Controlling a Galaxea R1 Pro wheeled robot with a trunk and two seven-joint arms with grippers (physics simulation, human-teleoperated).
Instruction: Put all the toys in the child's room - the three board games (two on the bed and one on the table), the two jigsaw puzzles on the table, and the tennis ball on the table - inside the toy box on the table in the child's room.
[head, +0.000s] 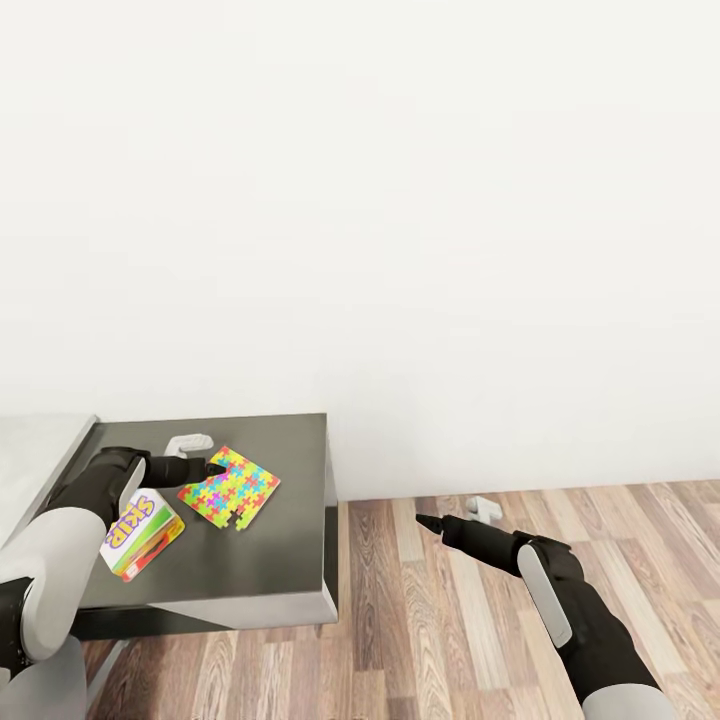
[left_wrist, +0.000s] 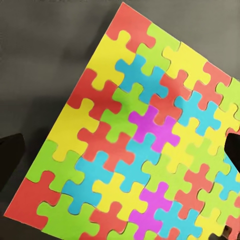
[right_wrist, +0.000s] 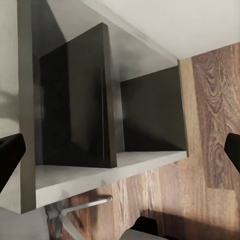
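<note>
The thin multicoloured jigsaw puzzle mat (head: 229, 487) lies flat on the dark grey tabletop (head: 270, 560), beside the white "SKIP BO" cardboard box (head: 141, 533); left fingers (left_wrist: 11, 157) spread apart over the mat; right fingers (right_wrist: 10, 155) likewise released above the wood-plank floor (head: 470, 640).

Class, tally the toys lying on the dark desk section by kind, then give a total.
Jigsaw puzzles: 1, the jigsaw puzzle
Board games: 1, the SKIP BO box
Total: 2, both on the dark desk section
</note>
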